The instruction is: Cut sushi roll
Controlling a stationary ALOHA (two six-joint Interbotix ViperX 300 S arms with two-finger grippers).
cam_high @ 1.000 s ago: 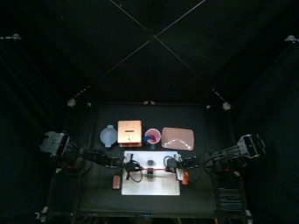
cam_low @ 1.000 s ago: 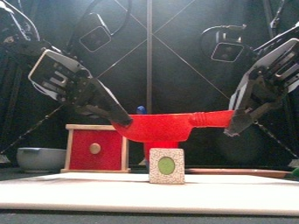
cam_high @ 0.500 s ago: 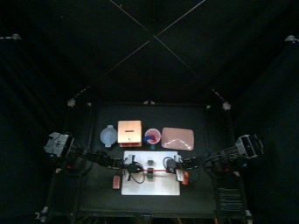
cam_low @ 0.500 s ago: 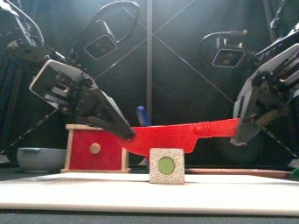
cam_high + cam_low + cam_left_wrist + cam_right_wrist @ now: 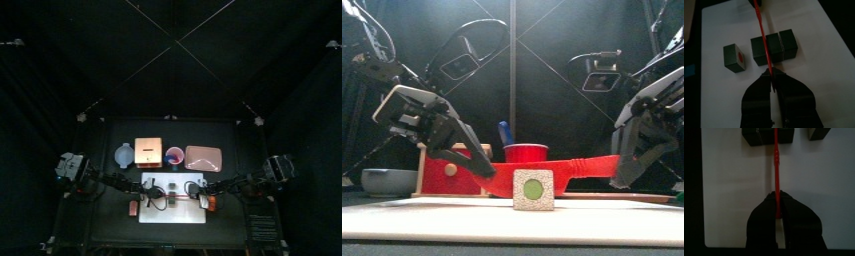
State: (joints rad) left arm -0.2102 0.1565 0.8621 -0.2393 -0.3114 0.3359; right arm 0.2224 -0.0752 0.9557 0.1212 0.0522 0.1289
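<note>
You had both hands clamped on the thin red cutter (image 5: 763,37), left hand (image 5: 773,76), right hand (image 5: 778,198), stretching it over the dark blocky sushi roll (image 5: 774,47) for the cut.

- No lettering, number or brand name can be read in any view.
- A green oval mark sits on the speckled white face of the sushi roll (image 5: 533,190); it carries no readable text.

Black curtains (image 5: 267,60) all round; small black table (image 5: 100,190); dim light.
</note>
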